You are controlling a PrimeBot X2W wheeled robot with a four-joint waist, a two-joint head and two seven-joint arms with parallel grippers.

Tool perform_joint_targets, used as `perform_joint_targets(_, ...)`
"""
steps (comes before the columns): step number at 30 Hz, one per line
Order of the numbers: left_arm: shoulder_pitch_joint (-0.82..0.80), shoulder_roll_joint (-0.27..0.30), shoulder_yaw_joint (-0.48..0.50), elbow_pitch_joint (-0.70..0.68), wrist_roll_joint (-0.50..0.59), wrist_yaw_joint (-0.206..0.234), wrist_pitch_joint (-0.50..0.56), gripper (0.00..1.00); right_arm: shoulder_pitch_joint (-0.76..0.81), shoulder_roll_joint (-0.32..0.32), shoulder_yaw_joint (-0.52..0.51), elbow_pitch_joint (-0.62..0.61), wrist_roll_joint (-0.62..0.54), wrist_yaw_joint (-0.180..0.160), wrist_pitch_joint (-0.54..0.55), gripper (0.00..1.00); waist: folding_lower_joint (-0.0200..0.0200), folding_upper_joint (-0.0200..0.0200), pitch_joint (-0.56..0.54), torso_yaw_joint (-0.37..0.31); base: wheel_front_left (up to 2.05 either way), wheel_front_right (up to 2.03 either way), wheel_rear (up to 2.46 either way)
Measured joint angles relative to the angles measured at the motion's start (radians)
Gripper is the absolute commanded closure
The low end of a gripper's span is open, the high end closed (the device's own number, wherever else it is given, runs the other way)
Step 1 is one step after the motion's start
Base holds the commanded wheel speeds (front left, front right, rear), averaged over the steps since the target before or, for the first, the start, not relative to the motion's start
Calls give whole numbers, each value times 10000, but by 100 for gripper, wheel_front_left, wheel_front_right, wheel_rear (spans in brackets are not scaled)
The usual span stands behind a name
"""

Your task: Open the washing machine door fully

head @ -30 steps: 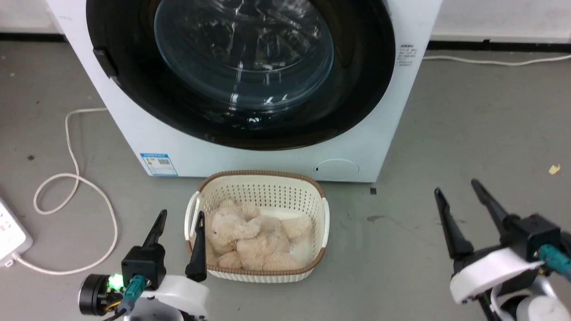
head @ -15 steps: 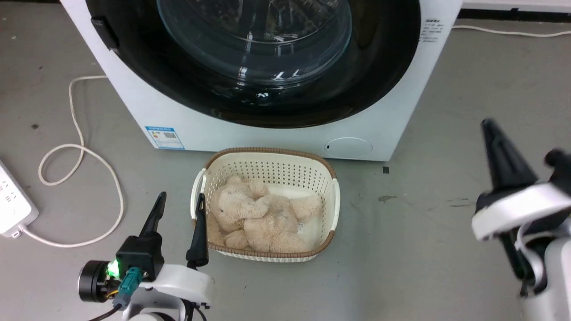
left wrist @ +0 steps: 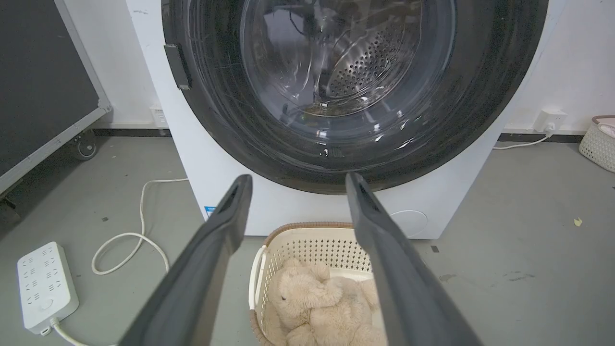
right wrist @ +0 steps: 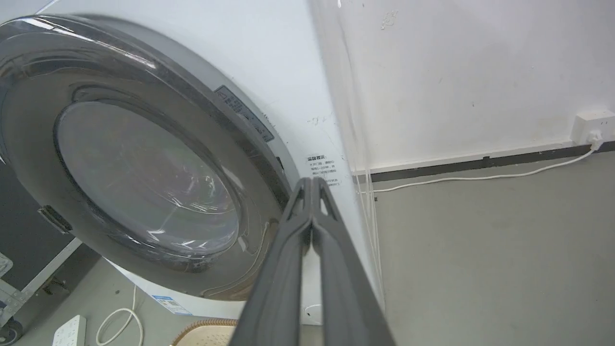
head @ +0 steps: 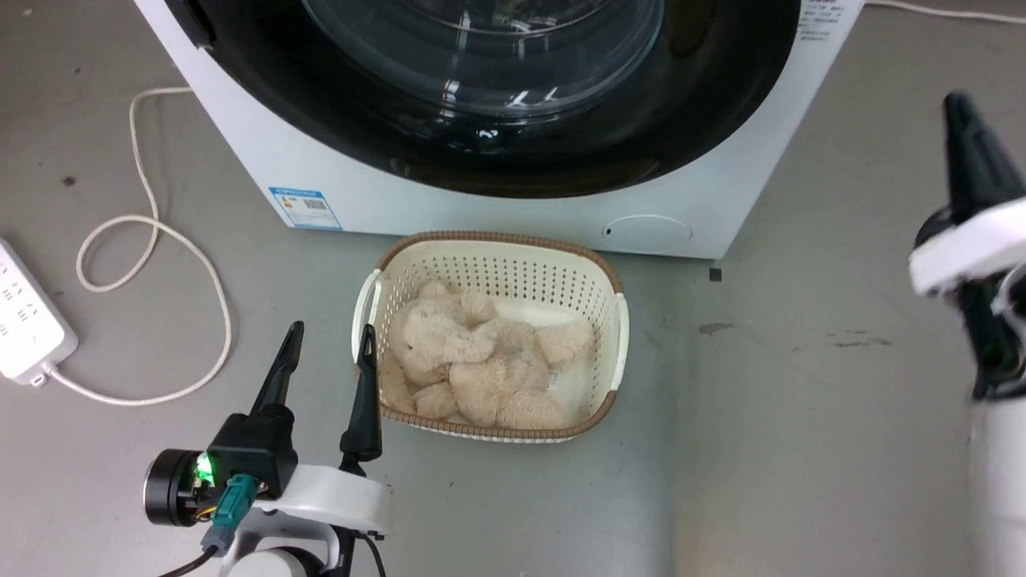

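Note:
The washing machine door (head: 705, 104) is round and glossy black-rimmed, with a bulging glass bowl, and lies flat against the white washer (head: 497, 216). The left wrist view meets the door (left wrist: 480, 96) head-on, with a small dark latch piece (left wrist: 177, 67) on the rim's left. My left gripper (head: 330, 340) stands open high above the floor, left of the basket, holding nothing, its fingers (left wrist: 226, 226) apart. My right gripper (head: 954, 104) is shut and empty, raised at the washer's right side. Its joined tips (right wrist: 312, 181) sit close to the right edge of the door (right wrist: 144, 168).
A cream basket (head: 617, 320) holding a beige plush toy (head: 473, 361) sits on the floor just before the washer. A small round white flap (head: 645, 232) is at the washer's lower right. A power strip (head: 24, 320) and looped white cable (head: 160, 240) lie left. A dark wheeled board (left wrist: 43, 86) stands far left.
The head camera has shifted, sliding the washer up and right in view. My right gripper has risen beside the washer and gone from open to shut. The left gripper has held still.

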Motion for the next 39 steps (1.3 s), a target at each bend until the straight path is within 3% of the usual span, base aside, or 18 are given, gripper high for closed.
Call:
perform_joint_targets(9,-126,0,-153,-82,-81,31,-176,0,-1932,148,-1024,1325,757,0,872,100,0,0,479,217,0,0,0)
perform_joint_targets(16,-253,0,-320,-167,-153,92,-343,0,-3171,236,-1747,2452,1411,-2,1960,100,0,0,843,395,0,0,0)
perform_joint_targets(20,-404,0,-414,-245,-228,123,-439,0,-4289,286,-2650,3534,1979,-4,2853,100,-1,0,1085,522,0,0,0)
perform_joint_targets(39,-881,0,-861,-541,-487,364,-792,0,-7486,263,-4232,6054,1944,-4,5058,100,0,0,2089,983,0,0,0)
